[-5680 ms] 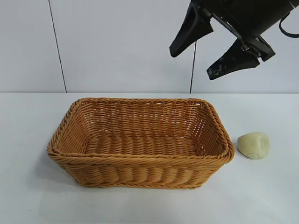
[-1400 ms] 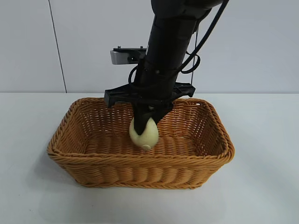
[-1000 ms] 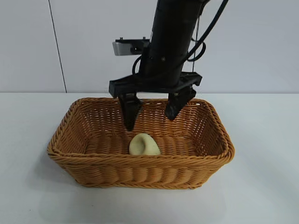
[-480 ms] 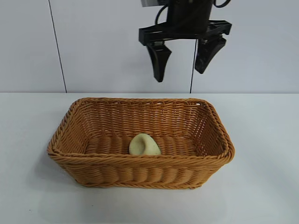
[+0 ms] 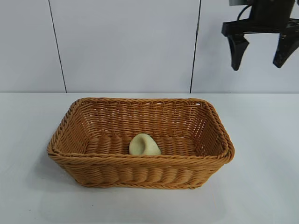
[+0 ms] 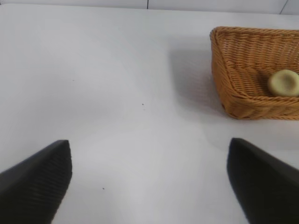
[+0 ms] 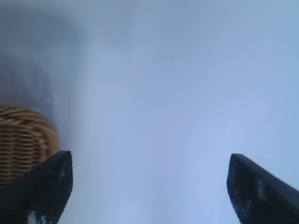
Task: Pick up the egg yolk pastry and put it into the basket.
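The pale cream-yellow egg yolk pastry [image 5: 144, 145] lies on the ribbed bottom of the orange-brown wicker basket [image 5: 140, 161], near its front wall. From the left wrist view the pastry [image 6: 283, 83] shows inside the basket [image 6: 233, 88], far off. My right gripper [image 5: 259, 63] hangs open and empty high at the upper right, well above and to the right of the basket. Only a corner of the basket [image 7: 21, 140] shows beside the right gripper [image 7: 149, 161]. My left gripper [image 6: 149, 147] is open over bare table, away from the basket, and is out of the exterior view.
The white table [image 5: 261, 186] surrounds the basket on all sides. A pale panelled wall [image 5: 121, 46] stands behind it.
The right gripper let the pastry drop into the basket, then rose open and swung away to the upper right. The pastry has stayed put since landing.
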`<action>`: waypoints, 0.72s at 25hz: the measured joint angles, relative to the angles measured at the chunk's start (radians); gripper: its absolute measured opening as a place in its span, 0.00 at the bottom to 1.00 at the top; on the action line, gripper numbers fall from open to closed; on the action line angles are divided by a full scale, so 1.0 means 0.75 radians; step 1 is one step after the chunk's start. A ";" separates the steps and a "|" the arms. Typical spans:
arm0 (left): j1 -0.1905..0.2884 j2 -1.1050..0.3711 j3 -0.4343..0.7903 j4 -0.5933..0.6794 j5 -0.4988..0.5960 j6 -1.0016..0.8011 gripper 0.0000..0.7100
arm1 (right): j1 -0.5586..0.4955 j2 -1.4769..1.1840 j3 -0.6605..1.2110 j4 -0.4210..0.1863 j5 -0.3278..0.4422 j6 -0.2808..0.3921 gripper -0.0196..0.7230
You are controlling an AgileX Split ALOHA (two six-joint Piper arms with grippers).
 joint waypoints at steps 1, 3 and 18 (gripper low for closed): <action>0.000 0.000 0.000 0.000 0.000 0.000 0.98 | -0.023 0.000 0.000 0.000 0.000 0.000 0.86; 0.000 0.000 0.000 0.000 0.000 0.000 0.98 | -0.061 0.000 0.000 0.000 0.001 -0.006 0.86; 0.000 0.000 0.000 0.000 0.000 0.000 0.98 | -0.073 -0.238 0.224 -0.008 0.000 -0.100 0.86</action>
